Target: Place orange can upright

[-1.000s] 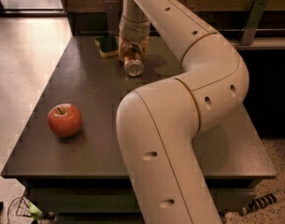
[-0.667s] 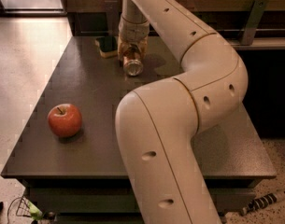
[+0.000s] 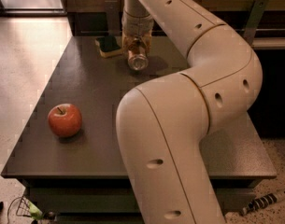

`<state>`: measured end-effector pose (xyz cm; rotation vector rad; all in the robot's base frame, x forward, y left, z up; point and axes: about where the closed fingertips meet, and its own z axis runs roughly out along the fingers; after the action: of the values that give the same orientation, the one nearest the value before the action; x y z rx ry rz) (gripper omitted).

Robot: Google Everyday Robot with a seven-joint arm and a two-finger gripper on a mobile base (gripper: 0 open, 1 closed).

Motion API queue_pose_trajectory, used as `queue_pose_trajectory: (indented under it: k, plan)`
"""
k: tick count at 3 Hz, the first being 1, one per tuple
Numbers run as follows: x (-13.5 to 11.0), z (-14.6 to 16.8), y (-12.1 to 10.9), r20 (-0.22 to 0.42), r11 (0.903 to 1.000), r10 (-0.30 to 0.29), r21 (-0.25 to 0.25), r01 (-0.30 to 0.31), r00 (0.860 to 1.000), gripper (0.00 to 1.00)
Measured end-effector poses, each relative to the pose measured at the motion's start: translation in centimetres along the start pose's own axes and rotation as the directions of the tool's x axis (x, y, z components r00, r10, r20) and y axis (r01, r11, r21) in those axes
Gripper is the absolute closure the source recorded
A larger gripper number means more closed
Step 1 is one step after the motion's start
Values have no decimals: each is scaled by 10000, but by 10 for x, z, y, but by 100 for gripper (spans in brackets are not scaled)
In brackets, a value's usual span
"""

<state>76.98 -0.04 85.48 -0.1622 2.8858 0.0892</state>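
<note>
The orange can (image 3: 138,59) is held on its side just above the far middle of the dark table (image 3: 90,83), its silver end facing me. My gripper (image 3: 135,43) holds the can at the end of the long cream arm, closed around its body. The arm's wrist hides most of the can's orange-brown body.
A green-topped yellow sponge (image 3: 109,45) lies just left of the can at the table's far edge. A red apple (image 3: 65,120) sits at the near left. My arm's large elbow (image 3: 179,139) covers the table's near right. A dark counter stands behind.
</note>
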Motion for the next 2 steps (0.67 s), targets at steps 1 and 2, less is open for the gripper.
queue_pose_trajectory:
  k: [1, 2]
  plan:
    - [0, -28, -22, 785, 9998, -104, 148, 92, 9969, 100]
    - [3, -52, -43, 1620, 9989, -465, 78, 458, 9857, 100]
